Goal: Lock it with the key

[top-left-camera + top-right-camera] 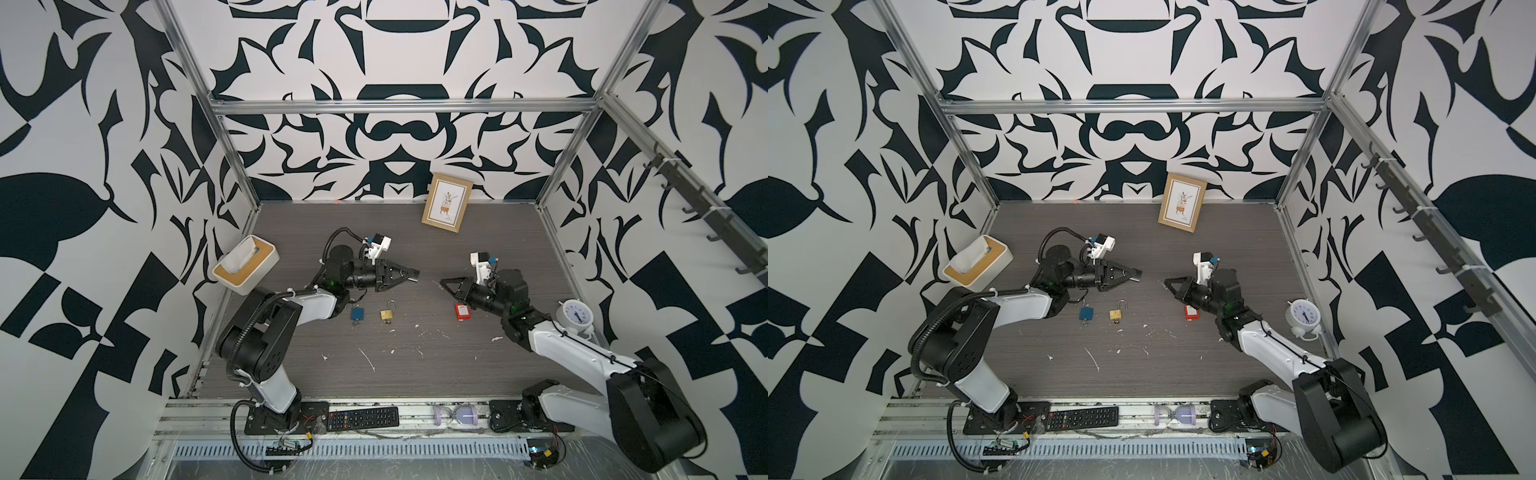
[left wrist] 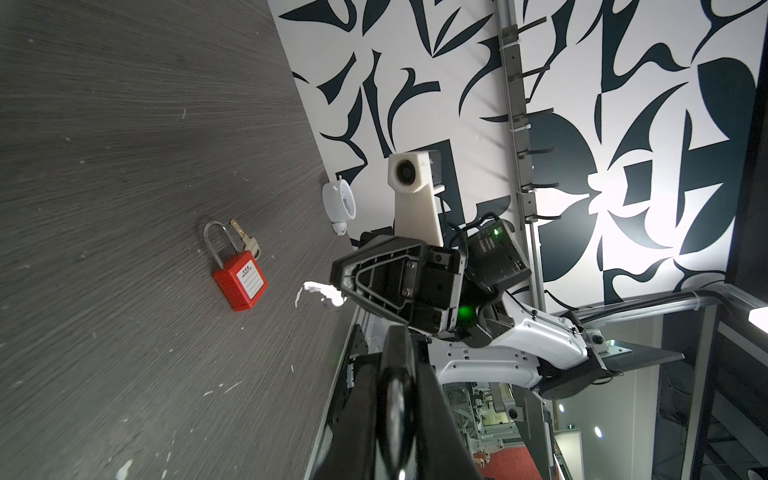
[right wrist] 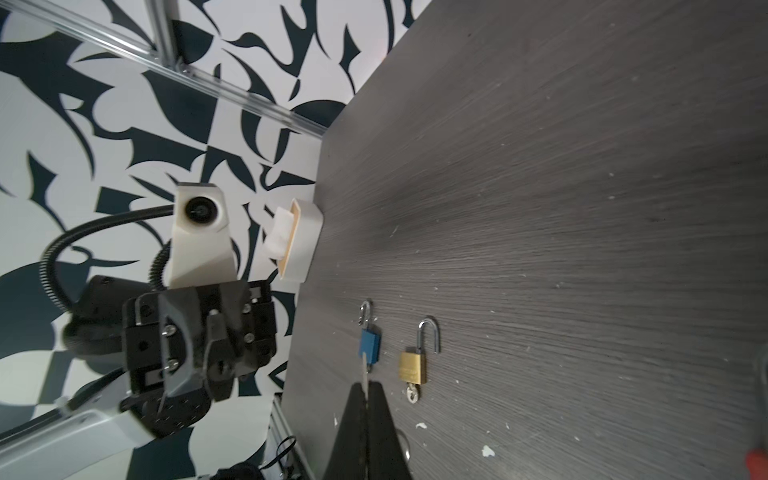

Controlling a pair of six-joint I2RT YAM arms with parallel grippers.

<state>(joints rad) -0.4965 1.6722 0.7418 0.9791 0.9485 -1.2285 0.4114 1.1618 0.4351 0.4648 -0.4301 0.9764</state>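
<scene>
While the right pincer (image 3: 366, 388) pinches a thin key (image 3: 364, 371), the left pincer (image 1: 414, 274) hovers nearly closed.

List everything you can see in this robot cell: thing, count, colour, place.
brass padlock: 1, gold, centre, shackle open
blue padlock: 1, blue, left of it
red padlock: 1, red, right of centre
white tissue box: 1, white, left edge
wooden picture frame: 1, tan, back wall
round alarm clock: 1, white, right edge
remote control: 1, black, front rail
hourglass: 1, purple, front rail
left gripper: 1, black, shut
right gripper: 1, black, shut
</scene>
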